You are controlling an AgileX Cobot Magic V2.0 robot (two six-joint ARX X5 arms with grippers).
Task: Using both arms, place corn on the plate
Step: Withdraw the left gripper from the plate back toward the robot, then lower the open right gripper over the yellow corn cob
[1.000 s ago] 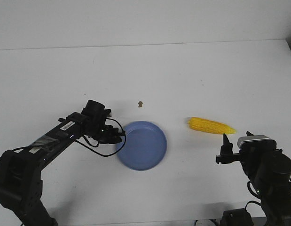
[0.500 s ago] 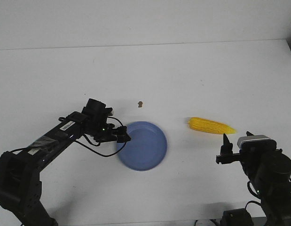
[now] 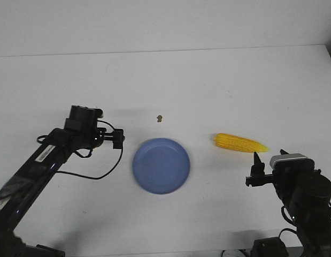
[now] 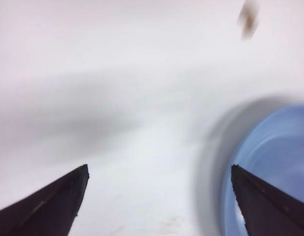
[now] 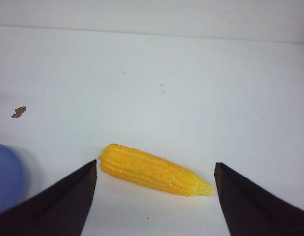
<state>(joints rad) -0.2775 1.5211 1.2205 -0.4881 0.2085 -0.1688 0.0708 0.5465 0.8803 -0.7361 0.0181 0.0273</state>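
Note:
The yellow corn (image 3: 241,143) lies on the white table, to the right of the blue plate (image 3: 161,165), pointed end to the right. My left gripper (image 3: 118,137) is open and empty, just left of the plate and apart from it. In the left wrist view the open gripper (image 4: 159,169) is over bare table, with the blurred plate (image 4: 274,162) beside one finger. My right gripper (image 3: 257,160) is open and empty, just in front of the corn. In the right wrist view the corn (image 5: 154,170) lies across, just beyond the open fingertips of that gripper (image 5: 155,166).
A tiny brown speck (image 3: 160,118) lies on the table behind the plate; it also shows in the right wrist view (image 5: 18,111) and in the left wrist view (image 4: 248,17). The plate's edge (image 5: 4,174) shows in the right wrist view.
My left gripper was at the plate's left rim and has drawn back to the left, clear of it. The plate, the corn and the right arm have not moved.

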